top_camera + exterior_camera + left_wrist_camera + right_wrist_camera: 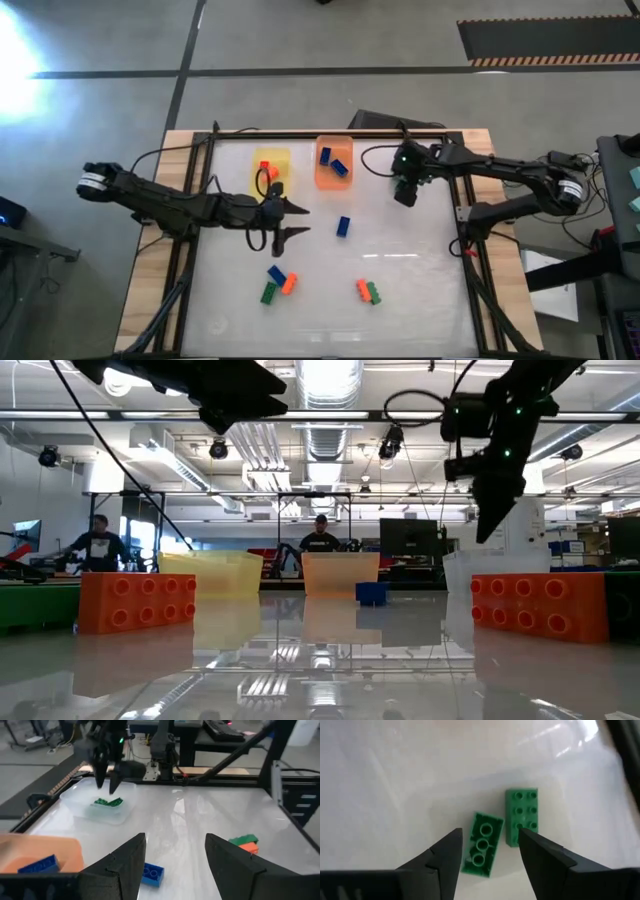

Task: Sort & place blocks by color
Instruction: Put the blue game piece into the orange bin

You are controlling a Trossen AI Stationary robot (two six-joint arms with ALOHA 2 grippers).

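Observation:
My right gripper (488, 834) hangs open over the clear tray (80, 806) at the table's far right. Two green blocks (521, 817) lie loose in that tray, one of them (480, 845) studs down. My left gripper (175, 842) stands open above the table's middle, nothing between its fingers; a lone blue block (150, 874) lies just ahead of it. The yellow tray (270, 170) holds orange blocks and the orange tray (333, 160) holds blue ones. Near the front lie a blue (275, 272), an orange (289, 284) and a green block (268, 293), and an orange-green pair (368, 291).
A black frame (330, 134) borders the white tabletop, with wooden edges left and right. The three trays stand in a row along the far edge. Cables hang from both arms. People sit in the room beyond the table (320, 540).

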